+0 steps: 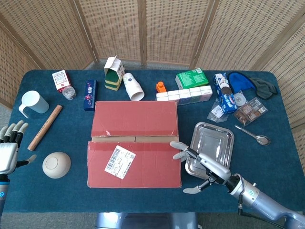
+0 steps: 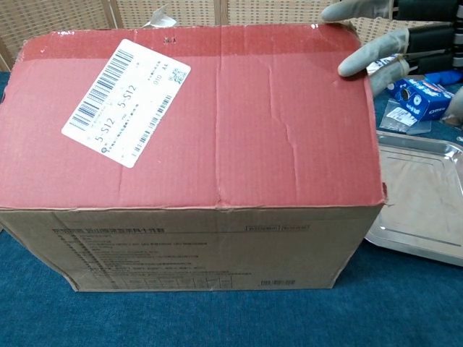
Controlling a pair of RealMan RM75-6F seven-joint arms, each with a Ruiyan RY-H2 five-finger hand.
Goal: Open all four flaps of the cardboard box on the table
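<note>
The cardboard box [image 1: 135, 145] stands mid-table with red tape over its top flaps. Its near flap [image 1: 135, 164] is tilted up off the seam, and the far flap [image 1: 136, 119] lies flat. In the chest view the near flap [image 2: 195, 116] fills the frame, its barcode label facing me. My right hand [image 1: 202, 167] is at the box's right side with fingers spread, its fingertips [image 2: 356, 10] touching the raised flap's far right corner. No grip on the flap shows. My left hand [image 1: 9, 145] hovers beyond the table's left edge, fingers apart and holding nothing.
A steel tray [image 1: 213, 143] lies just right of the box, under my right hand. A cream-white bowl [image 1: 56, 164], a rolling pin [image 1: 45, 127] and a white cup [image 1: 32, 103] sit to the left. Cartons, a paper cup and snack packs line the far side.
</note>
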